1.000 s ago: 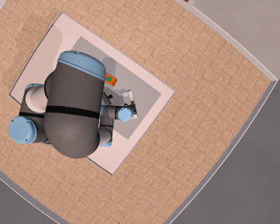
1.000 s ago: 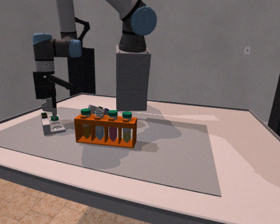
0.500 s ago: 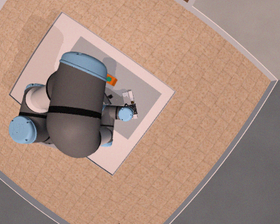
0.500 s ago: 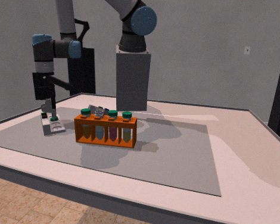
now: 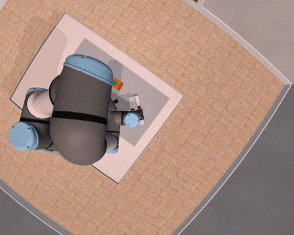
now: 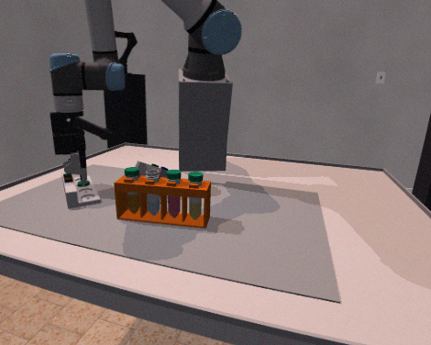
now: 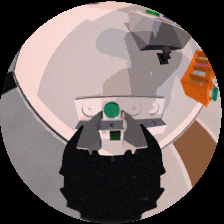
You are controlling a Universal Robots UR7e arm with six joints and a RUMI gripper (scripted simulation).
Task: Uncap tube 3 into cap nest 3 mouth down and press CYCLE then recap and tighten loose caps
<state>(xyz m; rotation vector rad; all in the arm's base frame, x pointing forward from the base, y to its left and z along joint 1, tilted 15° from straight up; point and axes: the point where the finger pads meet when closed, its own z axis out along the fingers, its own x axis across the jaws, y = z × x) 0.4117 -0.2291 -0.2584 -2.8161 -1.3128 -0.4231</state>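
Note:
The gripper points down at the cap tray. Its jaws stand slightly apart on either side of a green cap, which sits in nest 3, second from left in the wrist view; the grip looks loosened. Whether the cap is quite flat is hard to tell. The orange rack holds the tubes. Tube 3 is uncapped, its clear thread showing. Green caps sit on tube 4, tube 2 and tube 1. I cannot tell whether a lamp is lit.
The grey key housing stands behind the rack in the exterior view, towards the arm's base. Its green key shows at the wrist view's upper edge. The rack stands beside the tray, right of the gripper in the wrist view.

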